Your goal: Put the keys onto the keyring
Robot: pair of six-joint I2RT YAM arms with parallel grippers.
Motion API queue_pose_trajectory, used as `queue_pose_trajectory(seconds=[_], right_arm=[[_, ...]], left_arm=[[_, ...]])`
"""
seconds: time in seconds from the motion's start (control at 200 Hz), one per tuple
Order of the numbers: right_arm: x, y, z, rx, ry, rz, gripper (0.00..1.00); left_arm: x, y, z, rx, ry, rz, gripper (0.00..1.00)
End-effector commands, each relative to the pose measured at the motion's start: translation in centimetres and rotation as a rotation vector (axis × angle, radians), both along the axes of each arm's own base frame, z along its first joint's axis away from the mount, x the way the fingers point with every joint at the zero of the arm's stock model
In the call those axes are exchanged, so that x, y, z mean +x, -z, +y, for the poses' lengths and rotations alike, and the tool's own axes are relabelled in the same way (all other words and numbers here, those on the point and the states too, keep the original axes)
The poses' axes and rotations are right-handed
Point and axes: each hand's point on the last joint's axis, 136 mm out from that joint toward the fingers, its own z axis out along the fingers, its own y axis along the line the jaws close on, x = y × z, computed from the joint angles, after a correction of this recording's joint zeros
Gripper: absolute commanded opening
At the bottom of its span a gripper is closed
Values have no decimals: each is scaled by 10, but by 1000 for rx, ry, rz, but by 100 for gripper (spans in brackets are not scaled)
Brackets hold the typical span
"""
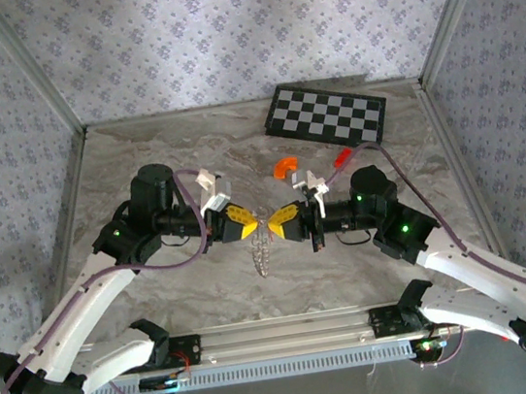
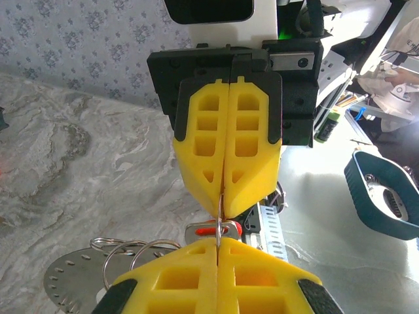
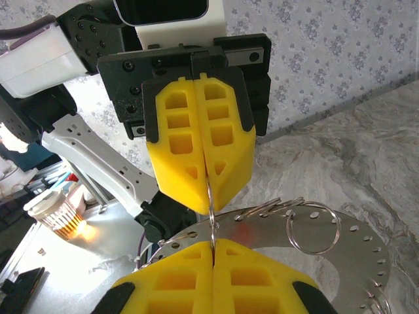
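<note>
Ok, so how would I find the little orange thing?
Find the black-and-white checkered board at the back. Just in front of its left corner lies the orange piece. It is curved like an arc, while the red brick to its right is straight.

Robotics lab, enclosed test cell: marble-look table [image 1: 186,139] boxed by wallpapered panels [image 1: 220,27] set in aluminium posts [image 1: 29,68] at 10 and 2 o'clock. Fittings: two white arms [image 1: 82,301] with green status lights [image 1: 405,229], bolted to an aluminium rail [image 1: 283,336] at 6 o'clock, and a black-and-white checkered board [image 1: 325,115] lying flat at 1 o'clock. Surroundings, from the wrist views: a pale, cluttered bench [image 2: 327,216] at 3 o'clock of the left view and a paper cup [image 3: 55,209] at 8 o'clock of the right view.
</note>
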Motion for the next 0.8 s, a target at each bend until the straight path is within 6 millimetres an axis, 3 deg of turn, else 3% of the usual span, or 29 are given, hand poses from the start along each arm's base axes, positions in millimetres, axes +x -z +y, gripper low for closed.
queue_pose_trajectory(seconds=[0.0, 0.795], right_arm=[[-6, -22, 1, 47, -27, -40, 0], [-3, -24, 4, 54, -30, -44, 0]], left_arm=[[-6, -13, 2, -30, 21, -53, 0], [-9, -14, 1, -29, 29, -56, 0]])
